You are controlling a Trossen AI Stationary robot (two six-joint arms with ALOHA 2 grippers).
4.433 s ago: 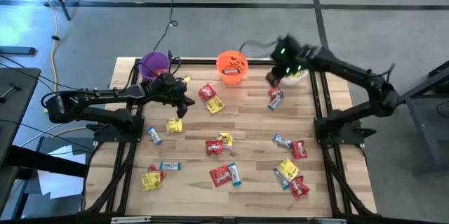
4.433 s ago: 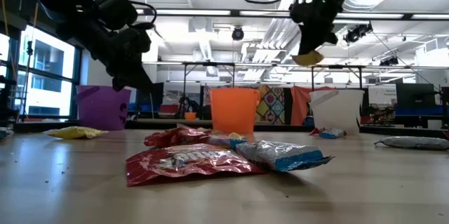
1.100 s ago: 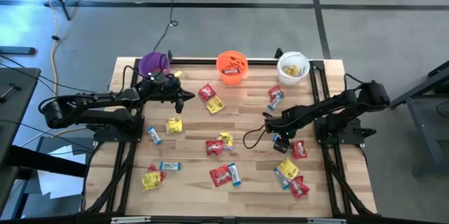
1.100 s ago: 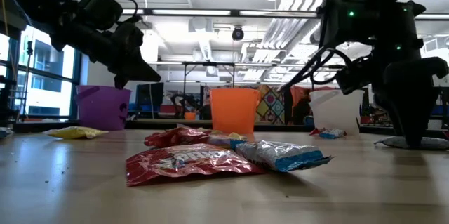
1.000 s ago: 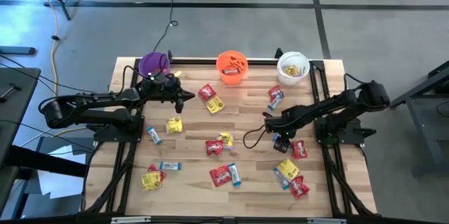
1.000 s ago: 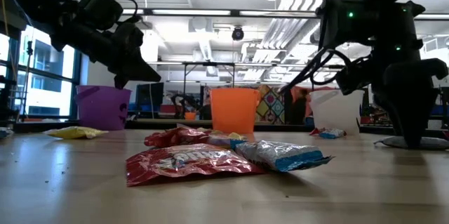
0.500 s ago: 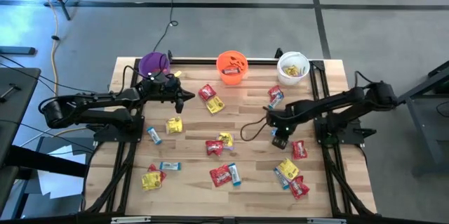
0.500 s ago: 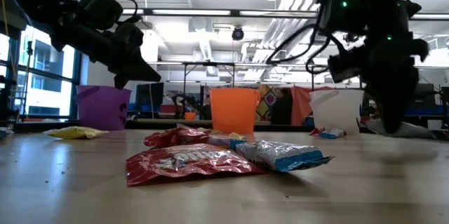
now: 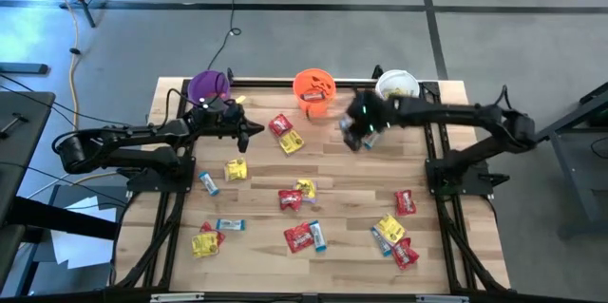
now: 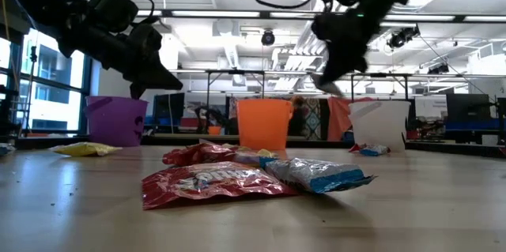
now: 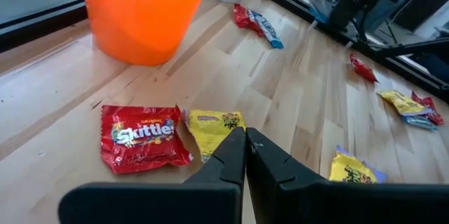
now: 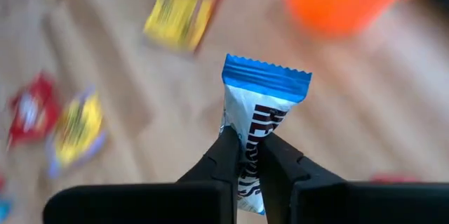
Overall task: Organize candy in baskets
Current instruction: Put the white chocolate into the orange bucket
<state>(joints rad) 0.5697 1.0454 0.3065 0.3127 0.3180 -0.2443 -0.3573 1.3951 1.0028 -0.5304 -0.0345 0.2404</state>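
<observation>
Candy is the whole game, and one piece is airborne right now: a blue-and-white bar is pinched upright between the right gripper's two dark fingers, held by its lower half with the crimped blue end sticking up. From above, that right gripper hangs over the far side of the wooden table, between the orange bucket and the white bucket, clear of the tabletop.

Plenty of candy is left scattered: a red Skittles packet and a yellow packet touch side by side just beyond the left gripper, whose fingers are pressed together on nothing. That left gripper waits near the purple bucket. More red, yellow and blue pieces lie loose across the near half of the table.

Which bucket this bar belongs in I can't say for sure; the white one already shows something pale yellow inside, and the orange one seems to hold a piece too. To do this well, I'd want the gripper brought squarely above the chosen rim before the fingers part, and low enough that a light wrapper doesn't flutter off the lip. The grip is low on the bar, so any tilt could swing its top against the rim.
</observation>
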